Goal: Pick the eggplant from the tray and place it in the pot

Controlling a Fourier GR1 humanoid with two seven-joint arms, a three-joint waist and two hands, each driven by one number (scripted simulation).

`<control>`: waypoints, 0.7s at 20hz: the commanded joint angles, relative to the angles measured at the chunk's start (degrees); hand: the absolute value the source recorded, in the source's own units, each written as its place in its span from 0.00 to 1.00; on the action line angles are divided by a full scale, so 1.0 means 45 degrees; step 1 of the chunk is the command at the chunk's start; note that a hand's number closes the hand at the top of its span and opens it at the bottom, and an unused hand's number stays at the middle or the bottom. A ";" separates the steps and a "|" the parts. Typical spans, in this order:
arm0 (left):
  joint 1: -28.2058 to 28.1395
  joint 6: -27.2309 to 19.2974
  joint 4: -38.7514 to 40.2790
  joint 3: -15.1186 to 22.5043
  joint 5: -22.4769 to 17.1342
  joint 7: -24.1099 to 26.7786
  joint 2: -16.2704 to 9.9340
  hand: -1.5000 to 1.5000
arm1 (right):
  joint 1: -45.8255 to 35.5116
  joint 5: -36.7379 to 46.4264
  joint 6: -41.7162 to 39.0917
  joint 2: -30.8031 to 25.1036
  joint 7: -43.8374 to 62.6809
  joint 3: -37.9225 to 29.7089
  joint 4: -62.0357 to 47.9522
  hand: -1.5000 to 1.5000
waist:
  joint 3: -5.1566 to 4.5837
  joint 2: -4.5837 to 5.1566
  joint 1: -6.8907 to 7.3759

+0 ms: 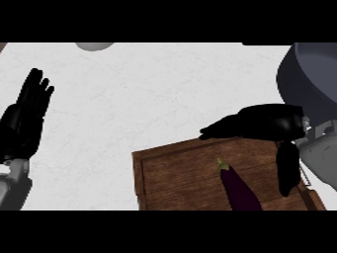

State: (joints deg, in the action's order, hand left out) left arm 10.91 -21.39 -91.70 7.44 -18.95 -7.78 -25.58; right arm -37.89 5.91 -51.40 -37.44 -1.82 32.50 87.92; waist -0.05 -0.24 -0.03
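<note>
Wooden tray (178,178) holds eggplant (241,190); right hand (262,123) above its far edge, seemingly uncurled; pot (320,79) right; left hand (25,116) flat.

The eggplant (240,190) on the tray (178,173) is cut off at the lower picture edge. The right hand (262,123) covers the tray's far right corner. The pot (320,79) runs past the right edge. A grey round thing (94,46) at the counter's far edge is cut off above.

One eggplant (239,190), one tray (178,173), one pot (320,74).
</note>
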 commanded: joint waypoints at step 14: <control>0.0204 0.1082 0.0474 -0.0982 0.0862 -0.0091 0.0936 0.50 | 0.3044 0.4102 -0.0013 0.1357 0.0855 0.0199 0.1741 0.00 | 0.0018 0.0068 0.0018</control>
State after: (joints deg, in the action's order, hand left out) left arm 11.67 -17.27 -91.49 3.33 -16.24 -9.56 -23.21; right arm -27.67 16.66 -53.97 -31.25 6.41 31.70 95.60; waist 0.01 -0.02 0.10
